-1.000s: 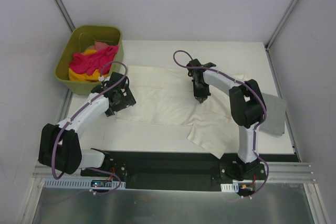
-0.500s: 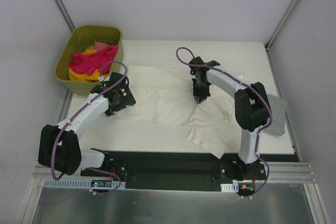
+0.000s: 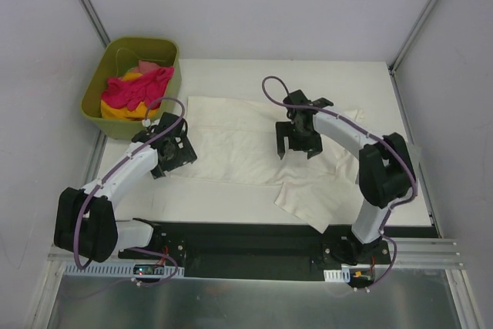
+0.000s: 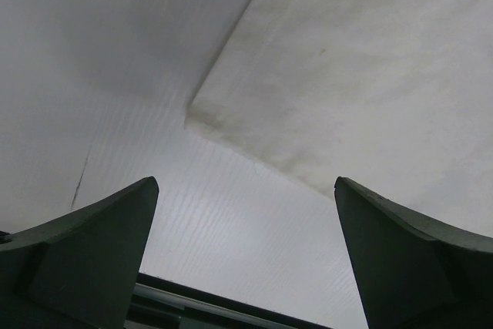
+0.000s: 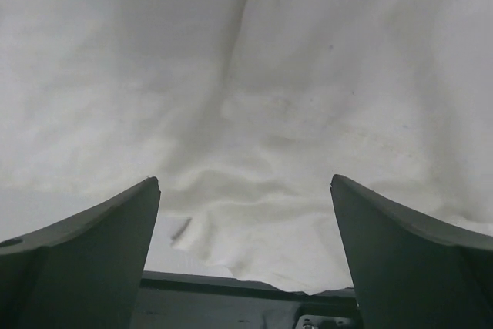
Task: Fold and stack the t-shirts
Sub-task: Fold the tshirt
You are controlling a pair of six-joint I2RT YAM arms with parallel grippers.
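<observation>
A large cream-white t-shirt [image 3: 239, 144] lies spread across the table, one flap hanging toward the front edge. My right gripper [image 3: 296, 148] hovers open over its middle, and wrinkled cloth [image 5: 254, 129] fills the right wrist view with nothing between the fingers. At the shirt's left hem corner [image 4: 202, 117] my left gripper [image 3: 171, 161] stands open and empty, just off the cloth. A grey t-shirt [image 3: 404, 167] lies at the right edge, partly behind the right arm. Pink, yellow and red t-shirts [image 3: 137, 92] are bunched in the tub.
The olive-green plastic tub [image 3: 102, 73] stands at the back left corner, on the table. A black strip and metal rail [image 3: 246, 240] run along the near edge by the arm bases. Grey walls close in on three sides.
The right gripper was shut low on the shirt's middle; it has let go, opened wide and risen a little. The left gripper slid a little toward the front.
</observation>
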